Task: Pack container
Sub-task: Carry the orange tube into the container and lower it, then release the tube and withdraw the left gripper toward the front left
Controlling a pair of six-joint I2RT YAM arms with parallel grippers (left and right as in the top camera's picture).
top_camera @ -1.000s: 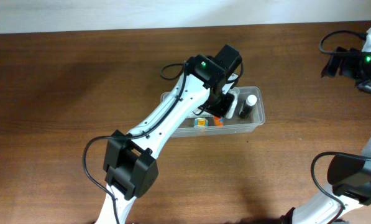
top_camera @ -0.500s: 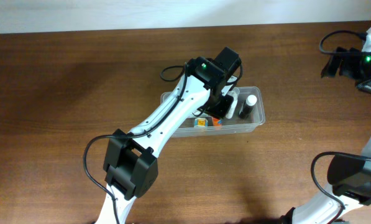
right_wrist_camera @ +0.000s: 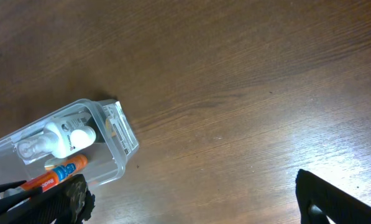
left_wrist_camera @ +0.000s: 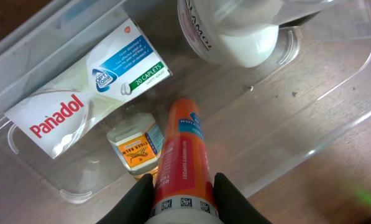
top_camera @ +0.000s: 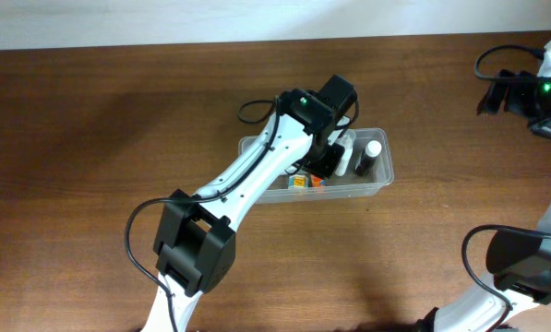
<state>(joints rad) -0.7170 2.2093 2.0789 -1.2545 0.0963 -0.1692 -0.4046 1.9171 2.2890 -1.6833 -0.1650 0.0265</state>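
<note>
The container [top_camera: 382, 172] is a clear plastic tub at mid-table. My left gripper [left_wrist_camera: 184, 193] reaches down into it from above, shut on an orange tube with a blue label [left_wrist_camera: 180, 155]; the tube's nose points at the tub floor. Under it lie a white Panadol box [left_wrist_camera: 86, 87], a small amber jar [left_wrist_camera: 135, 146] and a white bottle [left_wrist_camera: 232, 31]. In the overhead view the left gripper [top_camera: 323, 169] covers the tub's middle, with the tube [top_camera: 318, 182] showing below it. My right gripper [right_wrist_camera: 191, 199] hangs open and holds nothing, high over bare wood right of the container [right_wrist_camera: 120, 134].
A dark bottle with a white cap [top_camera: 370, 157] stands at the tub's right end, beside the white bottle [top_camera: 347, 148]. The right arm [top_camera: 524, 92] sits at the table's far right corner, with cables. Brown wood table [top_camera: 90, 138] surrounds the tub.
The left gripper and the orange tube have edged slightly down and left inside the container. The right arm has not moved.
</note>
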